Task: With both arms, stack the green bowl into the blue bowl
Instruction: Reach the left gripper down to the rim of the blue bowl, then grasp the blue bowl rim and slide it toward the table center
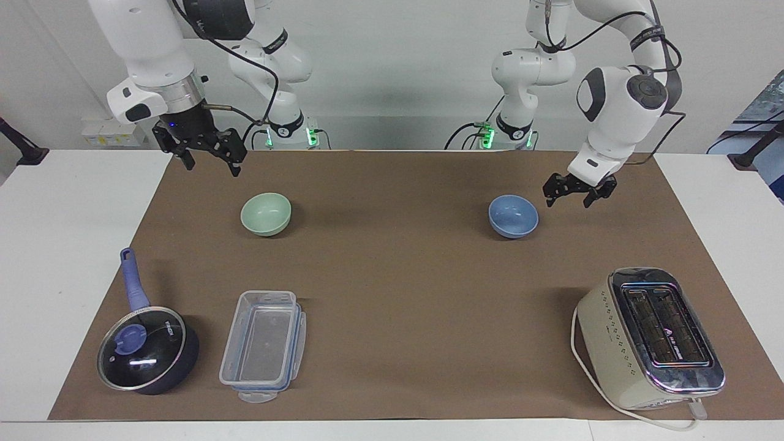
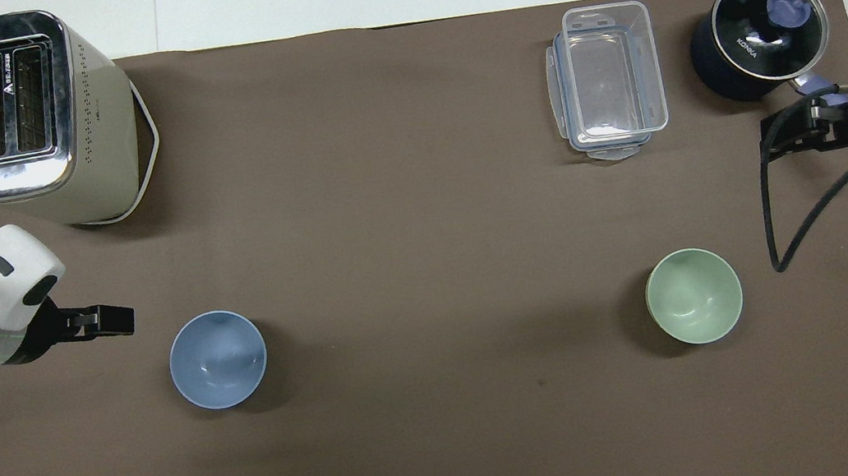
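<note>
Bare brown table mat (image 1: 392,269) lies between the pale mint-green bowl (image 1: 266,214) and periwinkle-blue bowl (image 1: 513,215); seemingly nothing blocks passage.

Mint-green bowl (image 1: 266,214), periwinkle-blue bowl (image 1: 513,215), brown mat (image 1: 398,275)
</note>
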Controlling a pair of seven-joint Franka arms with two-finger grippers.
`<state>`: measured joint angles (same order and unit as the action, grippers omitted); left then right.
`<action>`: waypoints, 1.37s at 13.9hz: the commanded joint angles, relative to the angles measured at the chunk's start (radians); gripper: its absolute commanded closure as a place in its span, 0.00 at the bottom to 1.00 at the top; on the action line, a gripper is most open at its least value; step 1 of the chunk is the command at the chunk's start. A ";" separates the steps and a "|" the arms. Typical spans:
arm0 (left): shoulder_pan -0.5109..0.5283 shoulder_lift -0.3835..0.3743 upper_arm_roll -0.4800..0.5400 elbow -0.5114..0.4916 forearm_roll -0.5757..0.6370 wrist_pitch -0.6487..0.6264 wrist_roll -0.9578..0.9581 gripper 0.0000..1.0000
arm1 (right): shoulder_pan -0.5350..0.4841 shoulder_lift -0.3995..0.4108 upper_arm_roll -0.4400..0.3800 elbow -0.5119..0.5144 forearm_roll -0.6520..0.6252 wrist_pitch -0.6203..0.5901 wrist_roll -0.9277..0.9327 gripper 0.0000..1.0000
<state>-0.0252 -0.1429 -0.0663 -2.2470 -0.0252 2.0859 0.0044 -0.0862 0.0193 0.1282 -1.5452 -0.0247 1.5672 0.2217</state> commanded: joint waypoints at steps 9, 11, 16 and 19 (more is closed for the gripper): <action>-0.128 0.014 0.005 -0.267 -0.075 0.367 -0.138 0.96 | -0.012 -0.022 0.002 -0.029 0.008 0.014 0.004 0.00; -0.125 0.012 0.005 -0.266 -0.075 0.356 -0.126 1.00 | -0.013 -0.022 0.002 -0.029 0.008 0.014 0.004 0.00; -0.114 0.000 0.006 -0.159 -0.075 0.219 -0.116 1.00 | -0.014 -0.024 0.002 -0.029 0.008 0.014 0.004 0.00; -0.133 -0.007 -0.006 -0.106 -0.085 0.160 -0.150 1.00 | -0.014 -0.024 0.002 -0.030 0.006 0.014 0.002 0.00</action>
<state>-0.1419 -0.1354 -0.0691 -2.3762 -0.0866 2.2883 -0.1273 -0.0886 0.0193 0.1280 -1.5454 -0.0247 1.5672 0.2217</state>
